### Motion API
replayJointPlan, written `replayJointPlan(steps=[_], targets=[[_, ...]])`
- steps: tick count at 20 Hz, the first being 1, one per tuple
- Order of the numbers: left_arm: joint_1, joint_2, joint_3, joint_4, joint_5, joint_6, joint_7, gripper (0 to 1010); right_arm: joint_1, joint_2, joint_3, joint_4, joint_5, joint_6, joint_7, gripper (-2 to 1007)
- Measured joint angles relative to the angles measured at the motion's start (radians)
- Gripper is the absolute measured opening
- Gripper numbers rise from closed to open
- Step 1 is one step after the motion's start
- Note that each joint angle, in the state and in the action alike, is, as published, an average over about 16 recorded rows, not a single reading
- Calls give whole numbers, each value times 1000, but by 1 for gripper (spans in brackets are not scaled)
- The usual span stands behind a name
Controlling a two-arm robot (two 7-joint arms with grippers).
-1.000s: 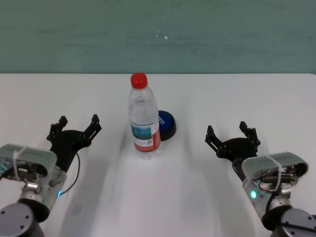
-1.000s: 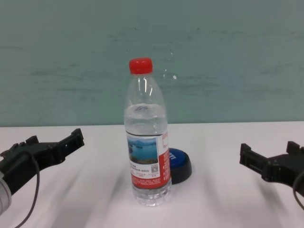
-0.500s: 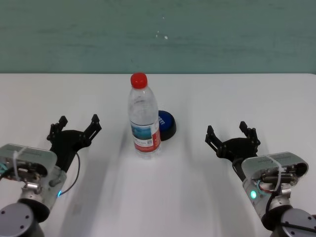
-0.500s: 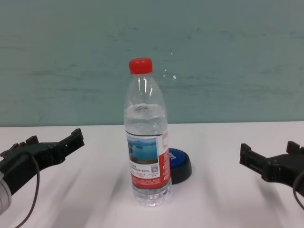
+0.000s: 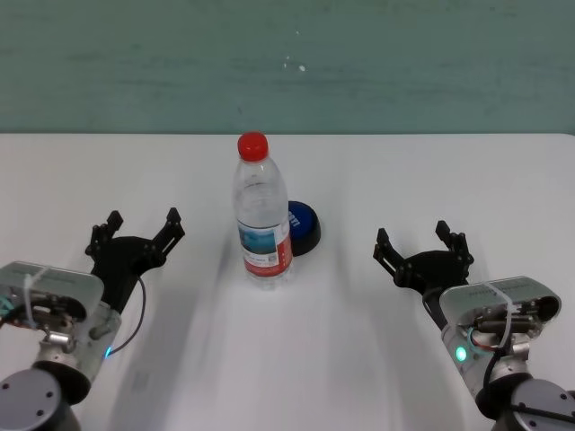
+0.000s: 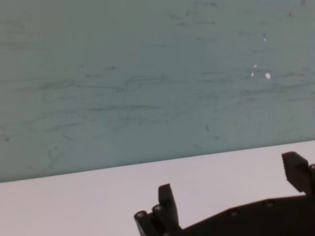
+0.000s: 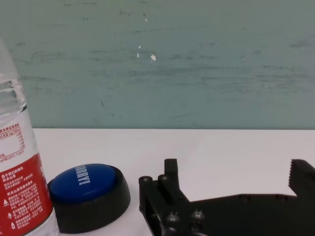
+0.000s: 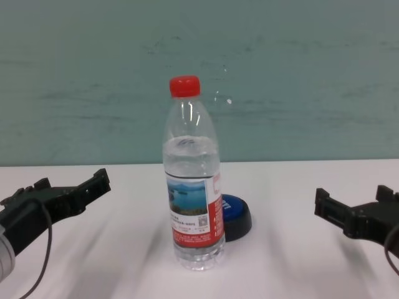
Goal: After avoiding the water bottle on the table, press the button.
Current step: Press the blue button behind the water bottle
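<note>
Water bottle (image 5: 263, 215) stands upright mid-tabletop (image 5: 359, 359), red cap (image 5: 253, 145) on, label (image 8: 194, 212) wrapped around the lower body, water filling most of it. It's the landmark here.

Button (image 5: 303, 226): blue dome on a black base, sitting flat on the tabletop just behind the bottle and slightly to the robot's right of it. From the chest view the bottle covers its left part; only the right half shows (image 8: 237, 215). Right wrist view gives the clearest look, with white lettering on the dome (image 7: 87, 184) and the bottle's edge (image 7: 22, 191) just beside it. Whether bottle and button actually touch, can't tell.

Left tool (image 5: 139, 230): well off to the bottle's left, low over the tabletop, fingers spread apart, nothing between them. Pointing away from the robot toward the far wall. Its wrist view shows the two black fingertips (image 6: 167, 199) with only bare tabletop and the teal wall (image 6: 147, 73) ahead; neither bottle nor button shows there.

Right tool (image 5: 422, 242): well off to the bottle's right, also low, fingers spread apart, holding nothing. Roughly level with the bottle's base in depth, so a bit nearer the robot than the button. Clear gap between it and both bottle and button. Green light lit on the right wrist housing (image 5: 461, 354).

Both tools sit about symmetric either side of the bottle, neither touching anything.
</note>
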Motion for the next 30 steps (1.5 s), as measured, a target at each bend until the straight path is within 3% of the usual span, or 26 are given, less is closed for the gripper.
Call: replayJointPlan(steps=[11, 30], targets=[[16, 7, -14, -11, -13, -2, -49, 1010, 0, 0, 0, 0, 0, 0, 0, 1004], [93, 30, -88, -82, -45, -17, -161, 1010, 0, 0, 0, 0, 0, 0, 0, 1004]])
